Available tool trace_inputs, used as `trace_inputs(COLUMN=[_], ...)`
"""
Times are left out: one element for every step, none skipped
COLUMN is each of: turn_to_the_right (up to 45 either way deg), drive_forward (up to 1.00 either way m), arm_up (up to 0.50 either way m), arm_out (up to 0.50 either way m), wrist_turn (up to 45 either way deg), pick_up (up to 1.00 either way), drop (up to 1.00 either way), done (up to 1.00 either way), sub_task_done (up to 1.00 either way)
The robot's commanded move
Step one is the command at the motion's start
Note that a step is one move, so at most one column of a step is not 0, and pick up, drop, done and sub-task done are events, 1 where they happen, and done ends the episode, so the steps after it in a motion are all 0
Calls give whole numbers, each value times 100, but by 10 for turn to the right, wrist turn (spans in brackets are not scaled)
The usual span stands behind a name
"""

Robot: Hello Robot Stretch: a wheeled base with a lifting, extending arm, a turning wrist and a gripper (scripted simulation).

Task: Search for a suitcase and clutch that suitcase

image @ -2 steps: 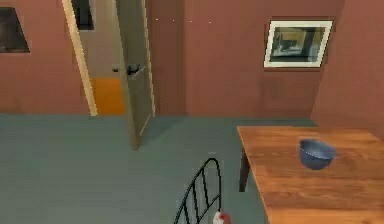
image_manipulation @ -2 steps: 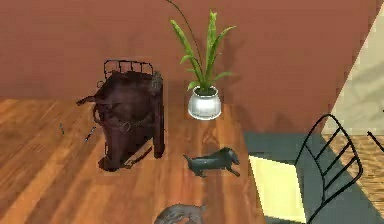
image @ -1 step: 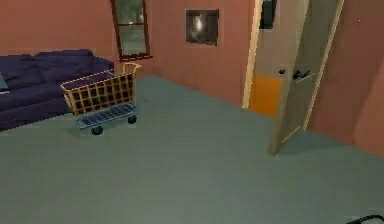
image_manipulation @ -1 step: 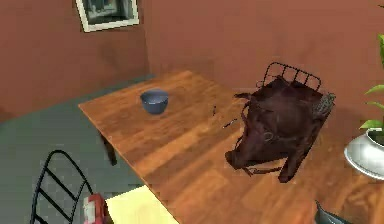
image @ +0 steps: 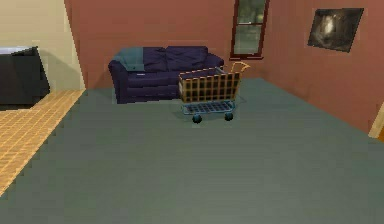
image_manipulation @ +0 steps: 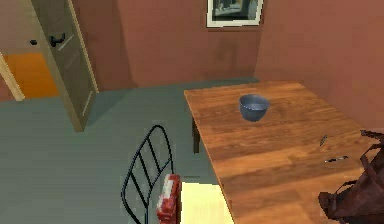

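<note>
1. Gripper: its state cannot be told.
2. Suitcase: no thing here can be named as one with certainty. The nearest candidate is item 3.
3. Dark brown strapped thing (image_manipulation: 358,185): at the arm side view's lower right corner, over the bench's near right part. Loops or straps rise from its top. Whether it is a bag or a case cannot be told.
4. Bench (image_manipulation: 280,150): wooden top, arm side view's right half.
5. Blue bowl (image_manipulation: 254,106): upright on the bench, toward its far end, well apart from item 3.
6. Two small dark slivers (image_manipulation: 335,157): lying on the bench near item 3, too small to name.
7. Chair (image_manipulation: 150,175): black wire back and pale seat, just beside the bench's left edge.
8. Red-and-white thing (image_manipulation: 168,197): on the chair seat against the back.
9. Door (image_manipulation: 65,60): ajar, arm side view's upper left.
10. Framed picture (image_manipulation: 235,10): on the wall beyond the bench.
11. Dark blue sofa (image: 165,72): against the far wall, forward view.
12. Shopping cart (image: 210,92): on the grey-green floor (image: 200,170), just in front of the sofa's right end.
13. Window (image: 250,25): dark-framed, above and right of the sofa.
14. Wall picture (image: 335,28): forward view's upper right.
</note>
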Motion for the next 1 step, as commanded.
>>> trace_inputs(turn_to_the_right=[0], drive_forward=[0], arm_up=[50], arm_out=[0], wrist_turn=[0], pick_up=[0], drop=[0], done=[0], sub_task_done=[0])
